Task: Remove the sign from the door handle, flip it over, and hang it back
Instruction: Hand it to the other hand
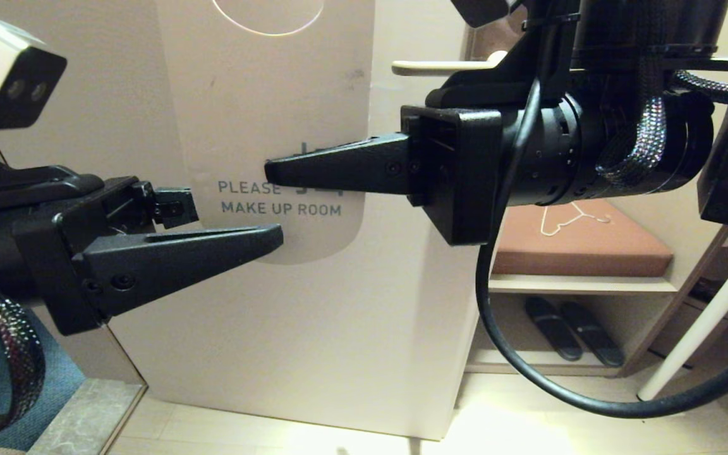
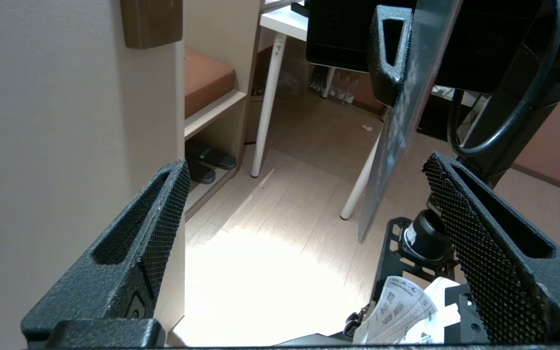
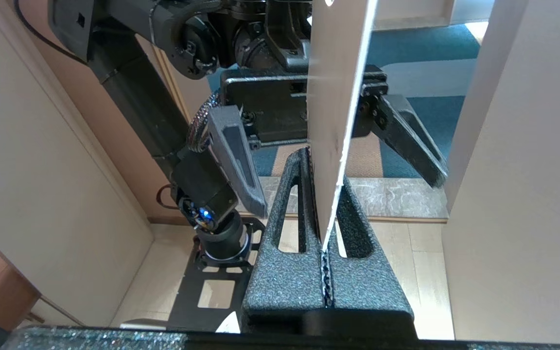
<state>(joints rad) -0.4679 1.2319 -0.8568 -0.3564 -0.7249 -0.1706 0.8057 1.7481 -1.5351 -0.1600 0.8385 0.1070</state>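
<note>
**Sign held off the handle, white side to the head camera**

Clamping the sign point(image 1: 263, 126) by its right edge, the right pincer point(image 1: 275, 172) has both fingers pressed together on the card; in the right wrist view the thin card point(image 3: 336, 121) runs edge-on into the closed gap between the two textured fingers point(image 3: 287, 233). The white face reading "PLEASE MAKE UP ROOM" is turned toward the head camera, and the lower arc of its oval hole point(image 1: 269, 19) shows at the top of that view. The card hangs upright in front of the pale door panel point(image 1: 313, 354), clear of the door handle point(image 1: 443, 66), which juts out level, above and behind the right arm.

The left pincer point(image 1: 231, 221) is spread wide, one finger point(image 1: 181, 256) in front of the sign's lower left corner and the other point(image 1: 171, 205) behind it; the left wrist view shows the card's edge point(image 2: 396, 131) standing between its open fingers point(image 2: 161, 214), touching neither.

Beyond the door, a shelf unit point(image 1: 579, 284) carries a brown cushion point(image 1: 585, 243) with a white wire hanger point(image 1: 569, 218) lying on it, and dark slippers point(image 1: 572, 328) sit on the shelf below. A white leg point(image 1: 699, 328) slants down to the wooden floor point(image 1: 528, 417) at the right.
</note>
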